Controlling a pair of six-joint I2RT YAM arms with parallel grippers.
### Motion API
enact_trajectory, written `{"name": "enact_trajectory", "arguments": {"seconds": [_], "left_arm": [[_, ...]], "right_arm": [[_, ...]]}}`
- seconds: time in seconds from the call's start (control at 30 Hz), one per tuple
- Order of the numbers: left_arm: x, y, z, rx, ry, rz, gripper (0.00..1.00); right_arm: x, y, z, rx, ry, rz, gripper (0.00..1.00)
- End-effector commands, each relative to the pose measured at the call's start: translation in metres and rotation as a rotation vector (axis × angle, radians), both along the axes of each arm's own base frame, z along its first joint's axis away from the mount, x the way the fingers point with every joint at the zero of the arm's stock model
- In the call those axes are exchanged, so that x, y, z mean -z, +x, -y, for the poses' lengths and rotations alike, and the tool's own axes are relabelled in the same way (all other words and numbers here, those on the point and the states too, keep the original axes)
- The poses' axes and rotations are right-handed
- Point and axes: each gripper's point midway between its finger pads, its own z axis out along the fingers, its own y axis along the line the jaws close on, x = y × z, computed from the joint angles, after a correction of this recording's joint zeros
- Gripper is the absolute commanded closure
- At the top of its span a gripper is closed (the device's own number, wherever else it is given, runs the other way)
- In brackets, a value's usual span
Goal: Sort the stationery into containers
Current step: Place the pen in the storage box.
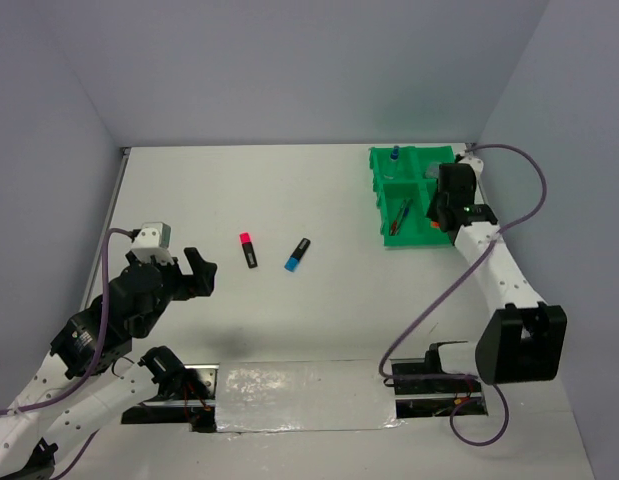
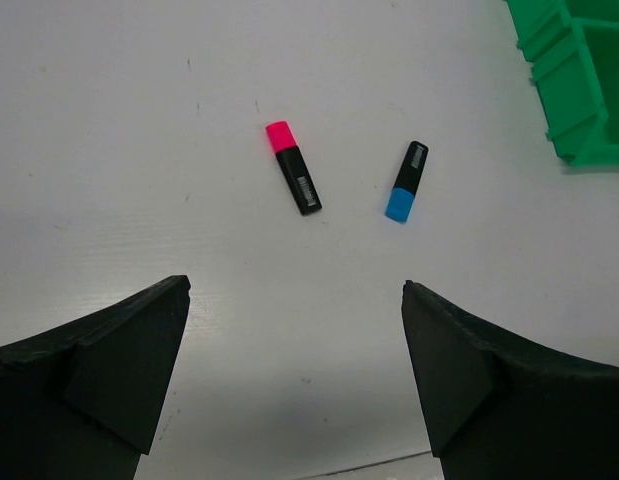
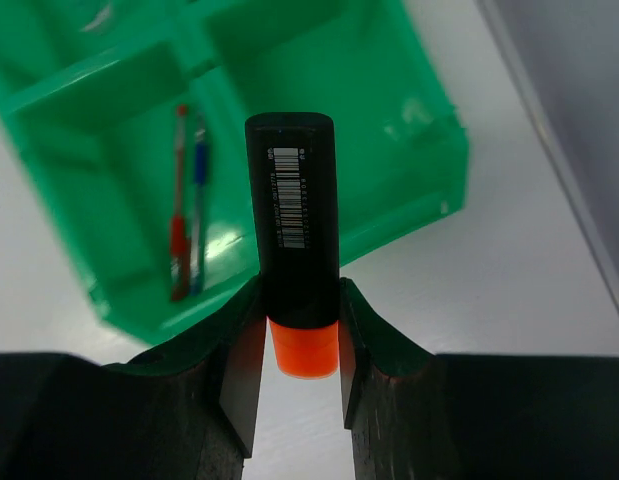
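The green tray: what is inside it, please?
A red pen and blue pen share one compartment; a blue-capped bottle sits in another. The right hand and its orange highlighter cover part.

Bright even overhead light, soft shadows, glints on green tray [image 3: 419,170]

A robotics lab test cell: white table [image 1: 319,200] walled by plain grey panels [image 1: 289,70], purple cables [image 1: 429,308] trailing.

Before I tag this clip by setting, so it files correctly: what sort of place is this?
Probably a robot lab cell: two arms bolted to a white table, plain grey walls boxing it in, a green tray and loose highlighters.
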Motion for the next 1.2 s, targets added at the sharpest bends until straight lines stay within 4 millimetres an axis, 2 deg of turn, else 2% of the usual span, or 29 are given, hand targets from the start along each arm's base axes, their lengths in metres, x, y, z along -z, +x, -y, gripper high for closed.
{"name": "enact_trajectory", "arguments": {"seconds": [0.0, 0.03, 0.07, 0.13, 0.23, 0.3, 0.43, 0.53, 0.6, 0.63, 0.7, 0.73, 0.77, 0.8, 0.83, 0.87, 0.9, 0.93, 0.97, 1.0, 1.03, 1.07, 1.1, 1.13, 1.17], "left_arm": [[-0.008, 0.004, 0.003, 0.009, -0.012, 0.037, 0.01], [-0.008, 0.004, 0.003, 0.010, -0.013, 0.035, 0.01], [-0.008, 0.004, 0.003, 0.011, -0.013, 0.035, 0.01], [-0.008, 0.004, 0.004, 0.019, -0.012, 0.037, 0.01], [-0.009, 0.004, 0.006, 0.029, -0.013, 0.036, 0.01], [-0.008, 0.004, 0.006, 0.027, -0.013, 0.035, 0.01], [-0.010, 0.003, 0.008, 0.042, -0.019, 0.044, 0.01], [-0.011, 0.002, 0.008, 0.045, -0.024, 0.051, 0.01], [-0.011, 0.002, 0.008, 0.047, -0.026, 0.053, 0.01], [-0.012, 0.002, 0.008, 0.049, -0.026, 0.054, 0.01], [-0.011, 0.002, 0.008, 0.047, -0.023, 0.051, 0.01], [-0.011, 0.002, 0.008, 0.048, -0.025, 0.050, 0.01], [-0.011, 0.002, 0.008, 0.048, -0.024, 0.049, 0.01], [-0.012, 0.002, 0.007, 0.045, -0.025, 0.052, 0.01], [-0.013, 0.002, 0.007, 0.038, -0.029, 0.055, 0.01], [-0.013, 0.001, 0.004, 0.030, -0.031, 0.057, 0.01], [-0.013, 0.001, 0.004, 0.028, -0.032, 0.057, 0.01], [-0.013, 0.001, 0.002, 0.015, -0.037, 0.059, 0.01], [-0.013, 0.000, -0.002, 0.000, -0.036, 0.061, 0.01], [-0.014, 0.000, -0.004, -0.014, -0.038, 0.062, 0.01], [-0.014, 0.000, -0.006, -0.024, -0.042, 0.061, 0.01], [-0.014, 0.000, -0.007, -0.028, -0.043, 0.065, 0.01], [-0.015, 0.000, -0.006, -0.026, -0.044, 0.067, 0.01], [-0.015, 0.000, -0.006, -0.024, -0.045, 0.066, 0.01], [-0.013, 0.001, -0.005, -0.024, -0.041, 0.062, 0.01]], "right_arm": [[-0.020, 0.021, 0.045, 0.183, -0.060, 0.069, 1.00], [-0.013, 0.026, 0.058, 0.220, -0.065, 0.053, 1.00], [-0.019, 0.033, 0.066, 0.246, -0.069, 0.067, 0.98], [-0.009, 0.044, 0.083, 0.297, -0.059, 0.035, 0.97], [0.009, 0.060, 0.085, 0.271, -0.007, -0.012, 0.93], [0.014, 0.066, 0.084, 0.260, -0.001, -0.016, 0.83], [0.017, 0.076, 0.081, 0.242, 0.023, -0.018, 0.47], [0.013, 0.077, 0.078, 0.227, 0.032, 0.002, 0.35], [0.003, 0.078, 0.077, 0.220, 0.038, 0.027, 0.29], [-0.001, 0.079, 0.073, 0.208, 0.049, 0.036, 0.24], [-0.013, 0.078, 0.062, 0.183, 0.053, 0.066, 0.20], [-0.017, 0.076, 0.053, 0.161, 0.053, 0.074, 0.20], [-0.022, 0.077, 0.023, 0.086, 0.056, 0.083, 0.01], [-0.036, 0.071, -0.002, 0.028, 0.057, 0.113, 0.00], [-0.032, 0.063, -0.025, -0.024, 0.047, 0.106, 0.00], [-0.037, 0.059, -0.047, -0.074, 0.041, 0.139, 0.00], [-0.048, 0.045, -0.090, -0.168, 0.060, 0.174, 0.00], [-0.033, 0.031, -0.110, -0.195, 0.097, 0.154, 0.00], [-0.033, 0.026, -0.129, -0.211, 0.120, 0.180, 0.00], [-0.028, 0.010, -0.162, -0.256, 0.151, 0.181, 0.00], [-0.013, -0.001, -0.178, -0.233, 0.204, 0.172, 0.00], [-0.011, -0.005, -0.195, -0.229, 0.237, 0.194, 0.00], [-0.007, -0.008, -0.201, -0.186, 0.226, 0.217, 0.00], [0.009, -0.016, -0.231, -0.185, 0.260, 0.194, 0.00], [0.020, -0.020, -0.240, -0.168, 0.242, 0.167, 0.00]]}}
